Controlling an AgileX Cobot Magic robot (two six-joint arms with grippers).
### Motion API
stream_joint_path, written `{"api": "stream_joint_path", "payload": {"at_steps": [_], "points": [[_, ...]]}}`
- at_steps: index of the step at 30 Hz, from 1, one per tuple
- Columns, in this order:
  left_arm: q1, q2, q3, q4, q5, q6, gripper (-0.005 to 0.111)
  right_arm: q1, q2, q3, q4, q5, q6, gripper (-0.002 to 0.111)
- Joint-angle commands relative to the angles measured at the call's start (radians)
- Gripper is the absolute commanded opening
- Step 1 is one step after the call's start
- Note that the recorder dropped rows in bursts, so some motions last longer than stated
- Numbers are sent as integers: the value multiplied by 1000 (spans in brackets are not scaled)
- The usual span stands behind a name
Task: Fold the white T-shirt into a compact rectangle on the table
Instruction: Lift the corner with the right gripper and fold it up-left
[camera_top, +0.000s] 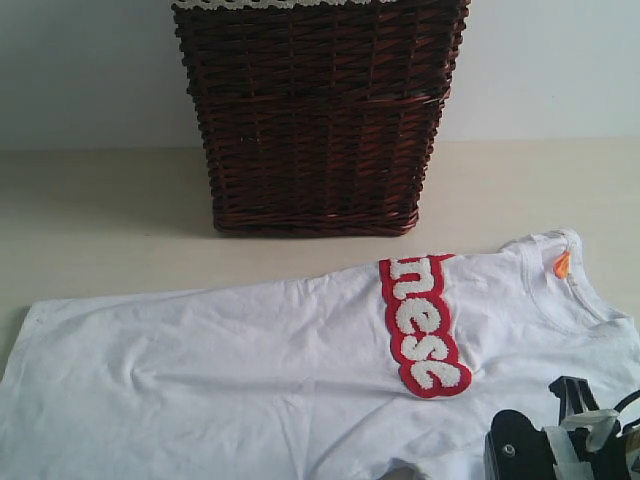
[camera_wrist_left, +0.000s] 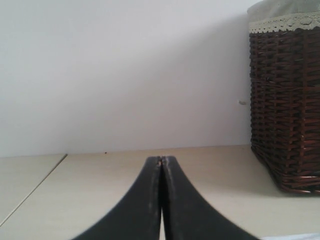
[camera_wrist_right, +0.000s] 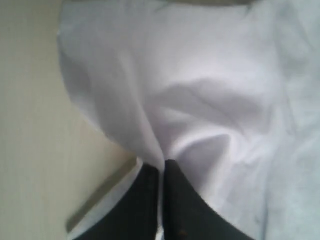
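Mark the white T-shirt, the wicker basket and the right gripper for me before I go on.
white T-shirt (camera_top: 230, 370), exterior view, on the plain body cloth.
wicker basket (camera_top: 318, 120), exterior view, on its front woven wall.
right gripper (camera_wrist_right: 163, 165), right wrist view, between the closed fingertips, at the pinched cloth.

The light was soft and even, fairly bright. The wicker basket (camera_top: 318, 120) cast a faint shadow leftward across the table (camera_top: 100, 200). The exterior view looked a little hazy and washed out. The right wrist view was blurred, the white T-shirt (camera_wrist_right: 200, 100) showing only smooth grey shadows in its creases.
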Motion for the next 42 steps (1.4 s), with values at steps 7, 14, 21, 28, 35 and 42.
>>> {"api": "stream_joint_path", "payload": {"at_steps": [7, 14, 21, 28, 35, 42], "points": [[2, -6, 0, -7, 0, -6, 0, 0, -1, -121, -39, -130, 126, 0], [2, -6, 0, -7, 0, -6, 0, 0, 90, -187, -39, -148, 126, 0], [2, -6, 0, -7, 0, -6, 0, 0, 185, -190, -39, -316, 170, 0], [2, -6, 0, -7, 0, -6, 0, -7, 191, -190, -35, -555, 222, 0], [2, -6, 0, -7, 0, -6, 0, -49, 216, -190, -32, -599, 220, 0], [2, -6, 0, -7, 0, -6, 0, -49, 265, -190, 28, -687, 220, 8]]}}
